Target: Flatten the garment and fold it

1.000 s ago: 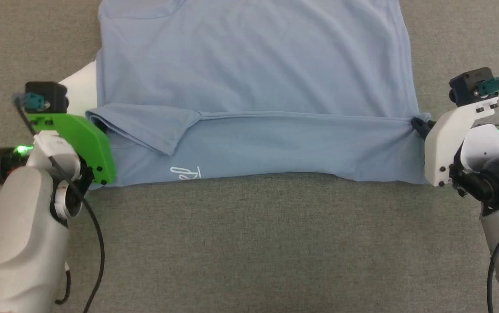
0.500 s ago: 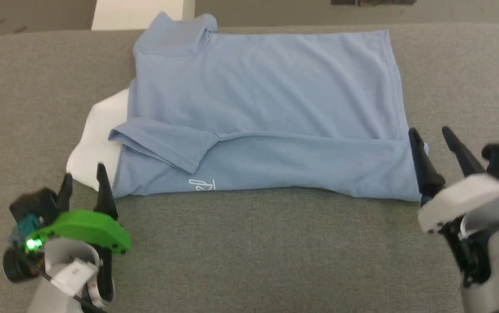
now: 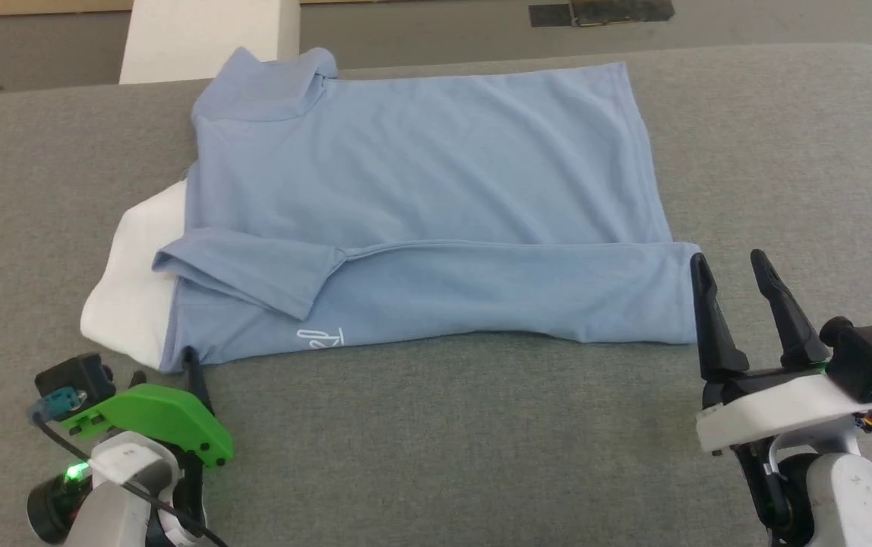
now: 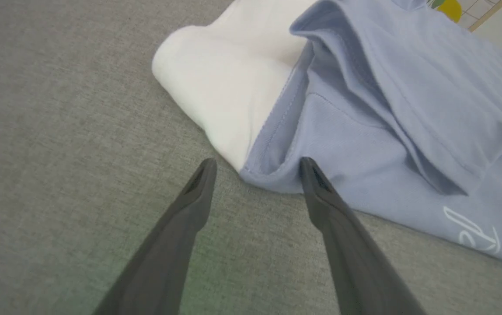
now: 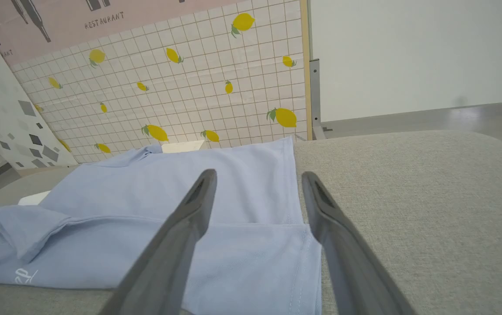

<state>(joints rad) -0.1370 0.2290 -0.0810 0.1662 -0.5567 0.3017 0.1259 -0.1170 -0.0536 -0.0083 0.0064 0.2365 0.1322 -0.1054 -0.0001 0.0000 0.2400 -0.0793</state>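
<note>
Loosely folded garment (image 3: 421, 190), fingers (image 3: 712, 327) apart, seemingly empty

A broad surface of grey woven fabric (image 3: 436, 441) spreads across the lower frame of the head view, its far edge rounded. Beyond it, along the top, lies a smooth grey floor (image 3: 421, 30), with a white block (image 3: 208, 38) at upper left and a dark plate (image 3: 603, 11) at upper right. In the right wrist view, a white-tiled backdrop printed with yellow lemons (image 5: 189, 87) stands at left under a pink panel (image 5: 102, 17) lettered "RESTAURANT". A plain white wall (image 5: 408, 57) takes the upper right. The light is even.
</note>
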